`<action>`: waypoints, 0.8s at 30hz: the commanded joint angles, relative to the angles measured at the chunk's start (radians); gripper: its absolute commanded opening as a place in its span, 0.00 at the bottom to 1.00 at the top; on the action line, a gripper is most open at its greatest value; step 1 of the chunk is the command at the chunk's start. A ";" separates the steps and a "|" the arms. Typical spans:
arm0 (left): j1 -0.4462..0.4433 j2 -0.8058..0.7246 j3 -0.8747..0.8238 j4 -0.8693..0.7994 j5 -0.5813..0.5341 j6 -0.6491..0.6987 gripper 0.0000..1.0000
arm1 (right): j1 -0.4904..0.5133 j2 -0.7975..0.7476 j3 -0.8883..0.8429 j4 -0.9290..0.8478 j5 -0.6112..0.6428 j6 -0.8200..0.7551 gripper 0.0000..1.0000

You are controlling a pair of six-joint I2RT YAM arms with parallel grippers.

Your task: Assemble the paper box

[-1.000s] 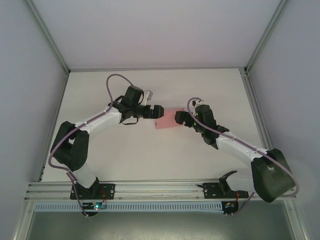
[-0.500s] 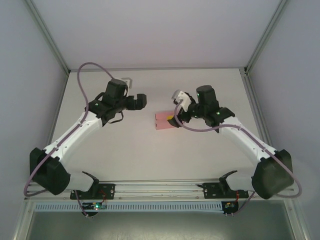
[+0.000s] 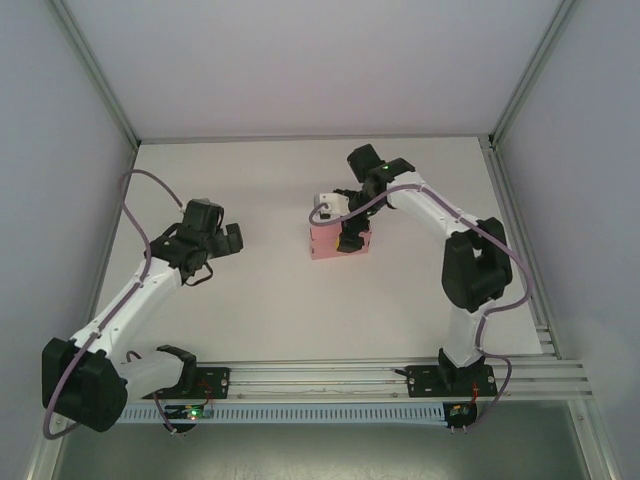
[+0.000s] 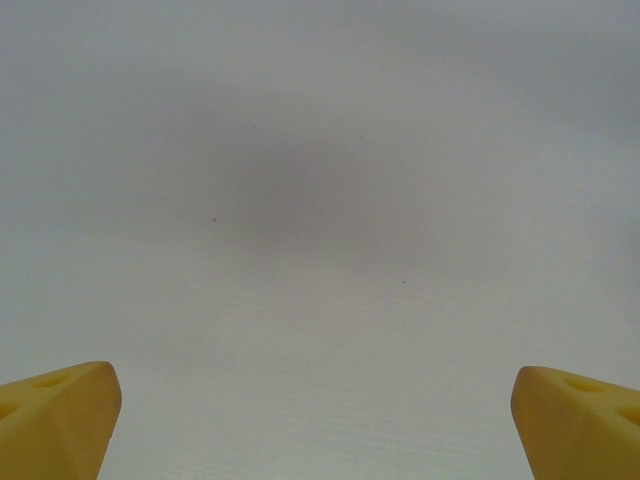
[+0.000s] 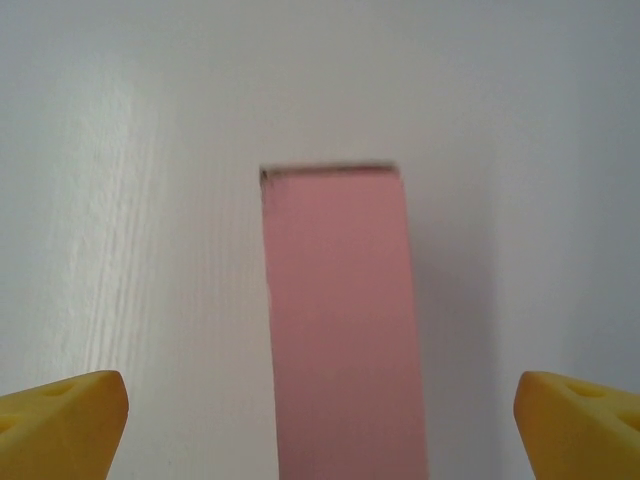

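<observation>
The paper box (image 3: pixel 324 245) is a small pink rectangular box lying on the white table (image 3: pixel 270 300), a little right of centre. My right gripper (image 3: pixel 349 238) hangs over it from the far side and points down. In the right wrist view the paper box (image 5: pixel 340 320) runs lengthwise between the yellow fingertips (image 5: pixel 65 420). They stand wide apart and clear of its sides, so the right gripper (image 5: pixel 320 430) is open. My left gripper (image 3: pixel 228 243) sits well left of the box. In the left wrist view the left gripper (image 4: pixel 320 425) is open over bare table.
Grey walls close in the table on the left, back and right. A metal frame rail (image 3: pixel 513 225) runs along the right edge. An aluminium rail (image 3: pixel 320 375) with both arm bases crosses the near edge.
Both grippers have left the box ends. The left arm pulled away to the left. The right arm swung round to hang over the box from the far side. The box stayed put.
</observation>
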 commanded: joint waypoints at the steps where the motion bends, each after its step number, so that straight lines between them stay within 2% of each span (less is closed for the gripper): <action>1: 0.015 -0.041 -0.022 0.007 -0.027 -0.033 1.00 | 0.013 0.039 0.015 -0.029 0.134 0.003 0.97; 6: 0.016 -0.056 -0.031 0.004 -0.023 -0.033 1.00 | 0.023 0.098 0.019 -0.070 0.169 0.022 0.81; 7: 0.018 -0.055 -0.029 0.000 -0.021 -0.035 1.00 | 0.029 0.099 0.017 -0.066 0.191 0.032 0.74; 10: 0.016 -0.058 -0.029 0.007 -0.012 -0.035 1.00 | 0.047 0.081 0.007 -0.054 0.237 0.049 0.40; 12: 0.017 -0.061 -0.030 0.012 -0.008 -0.036 1.00 | 0.046 0.048 -0.001 -0.046 0.236 0.057 0.32; 14: 0.017 -0.069 -0.032 0.011 -0.004 -0.036 1.00 | 0.043 -0.004 -0.028 0.012 0.262 0.088 0.28; 16: 0.017 -0.079 -0.035 0.013 -0.008 -0.039 1.00 | 0.052 -0.070 -0.102 0.155 0.346 0.129 0.21; 22: 0.017 -0.114 -0.063 0.031 -0.016 -0.051 1.00 | 0.153 -0.207 -0.434 0.765 0.779 0.137 0.24; 24: 0.019 -0.119 -0.070 0.034 -0.019 -0.054 1.00 | 0.189 -0.210 -0.516 0.910 0.850 0.121 0.24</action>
